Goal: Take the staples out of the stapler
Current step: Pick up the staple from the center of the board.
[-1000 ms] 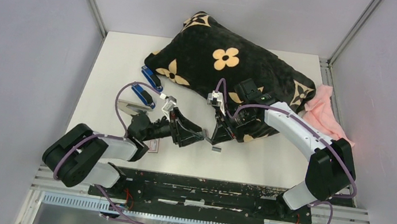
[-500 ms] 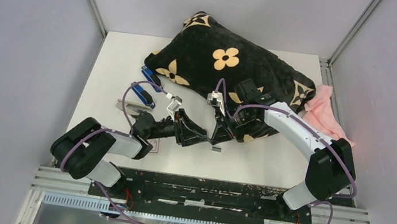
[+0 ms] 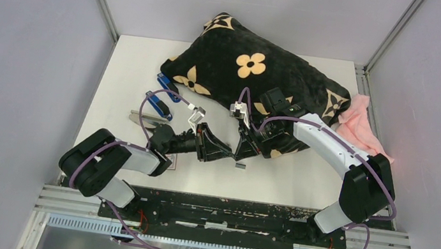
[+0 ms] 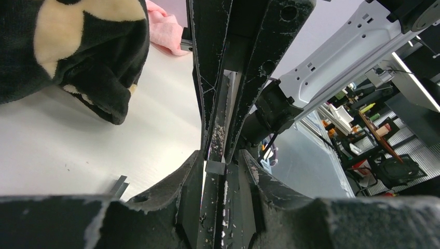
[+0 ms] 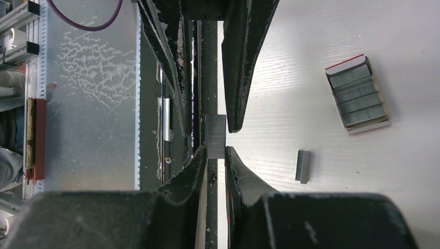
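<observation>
My right gripper point(image 5: 215, 150) is shut on a short grey strip of staples point(image 5: 215, 136), held well above the table near its front middle. My left gripper point(image 4: 222, 155) faces it from the left, its jaws drawn in around the other end of the strip point(image 4: 215, 167). A thin line of light still shows beside one finger. In the top view the two grippers meet tip to tip point(image 3: 233, 152). A loose staples strip point(image 5: 303, 166) lies on the table just below them point(image 3: 240, 165). The blue stapler point(image 3: 160, 106) lies open at the left with its silver rail point(image 3: 140, 116).
A black flowered pillow point(image 3: 251, 70) fills the back of the table, right behind the right gripper. A pink cloth point(image 3: 357, 120) lies at the right edge. A small white-and-red box point(image 5: 358, 94) holds several strips. A second blue piece point(image 3: 168, 87) lies by the pillow.
My left gripper has slid right towards the right gripper, and its jaws have narrowed around the held strip. The right arm and the loose strip have stayed put.
</observation>
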Robot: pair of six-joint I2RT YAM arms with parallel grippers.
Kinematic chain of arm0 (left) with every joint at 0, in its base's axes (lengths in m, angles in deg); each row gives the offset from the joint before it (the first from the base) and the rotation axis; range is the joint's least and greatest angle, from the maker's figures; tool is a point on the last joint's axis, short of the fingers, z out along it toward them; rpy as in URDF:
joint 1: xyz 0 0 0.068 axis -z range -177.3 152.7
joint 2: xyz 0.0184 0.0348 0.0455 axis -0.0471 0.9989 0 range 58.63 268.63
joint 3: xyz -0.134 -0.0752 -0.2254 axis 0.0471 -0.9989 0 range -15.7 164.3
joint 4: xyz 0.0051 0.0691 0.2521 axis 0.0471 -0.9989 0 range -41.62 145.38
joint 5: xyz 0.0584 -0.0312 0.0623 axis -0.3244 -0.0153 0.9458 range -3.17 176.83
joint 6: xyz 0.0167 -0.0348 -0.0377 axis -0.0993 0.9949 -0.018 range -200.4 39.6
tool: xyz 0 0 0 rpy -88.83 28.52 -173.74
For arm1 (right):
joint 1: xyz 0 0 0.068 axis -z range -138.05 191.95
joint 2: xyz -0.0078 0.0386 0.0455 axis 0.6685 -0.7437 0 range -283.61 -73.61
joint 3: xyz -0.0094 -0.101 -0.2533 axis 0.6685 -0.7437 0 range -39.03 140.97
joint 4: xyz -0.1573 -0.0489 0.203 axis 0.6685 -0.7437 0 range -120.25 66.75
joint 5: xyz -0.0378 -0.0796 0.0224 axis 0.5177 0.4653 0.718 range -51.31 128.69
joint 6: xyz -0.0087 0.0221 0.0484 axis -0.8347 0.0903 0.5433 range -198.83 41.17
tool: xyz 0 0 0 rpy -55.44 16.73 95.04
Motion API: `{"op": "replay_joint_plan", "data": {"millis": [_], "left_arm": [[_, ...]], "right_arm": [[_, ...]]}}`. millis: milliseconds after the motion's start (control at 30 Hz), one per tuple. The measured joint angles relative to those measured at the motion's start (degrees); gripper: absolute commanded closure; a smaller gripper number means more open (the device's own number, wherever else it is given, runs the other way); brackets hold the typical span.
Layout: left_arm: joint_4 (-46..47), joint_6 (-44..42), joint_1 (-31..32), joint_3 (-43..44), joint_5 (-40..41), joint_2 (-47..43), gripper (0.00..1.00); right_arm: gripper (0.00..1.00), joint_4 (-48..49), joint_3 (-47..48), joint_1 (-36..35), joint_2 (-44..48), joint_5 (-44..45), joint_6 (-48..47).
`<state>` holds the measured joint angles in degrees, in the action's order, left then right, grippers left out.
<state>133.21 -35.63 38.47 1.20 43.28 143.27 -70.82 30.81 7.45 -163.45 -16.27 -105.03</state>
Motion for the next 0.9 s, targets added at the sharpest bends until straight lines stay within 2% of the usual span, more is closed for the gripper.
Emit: {"op": "replay_joint_plan", "data": {"millis": [300, 433, 667, 733, 900], "left_arm": [[-0.11, 0.00, 0.00, 0.02, -0.61, 0.02, 0.63], [-0.33, -0.02, -0.02, 0.02, -0.61, 0.02, 0.77], [-1.01, 0.07, -0.02, 0.02, -0.59, 0.02, 0.91], [-0.98, 0.09, -0.02, 0.02, -0.57, 0.02, 0.92], [-0.87, 0.52, -0.02, -0.17, -0.09, -0.17, 0.93]], "right_arm": [[0.87, 0.13, 0.00, 0.00, 0.00, 0.15, 0.02], [0.87, 0.11, 0.00, 0.00, 0.00, 0.09, 0.13], [0.86, -0.09, 0.00, 0.00, 0.00, 0.11, 0.42], [0.83, -0.09, 0.00, 0.00, 0.00, 0.11, 0.42], [0.67, -0.09, 0.00, 0.00, 0.00, -0.13, 0.39]]}}
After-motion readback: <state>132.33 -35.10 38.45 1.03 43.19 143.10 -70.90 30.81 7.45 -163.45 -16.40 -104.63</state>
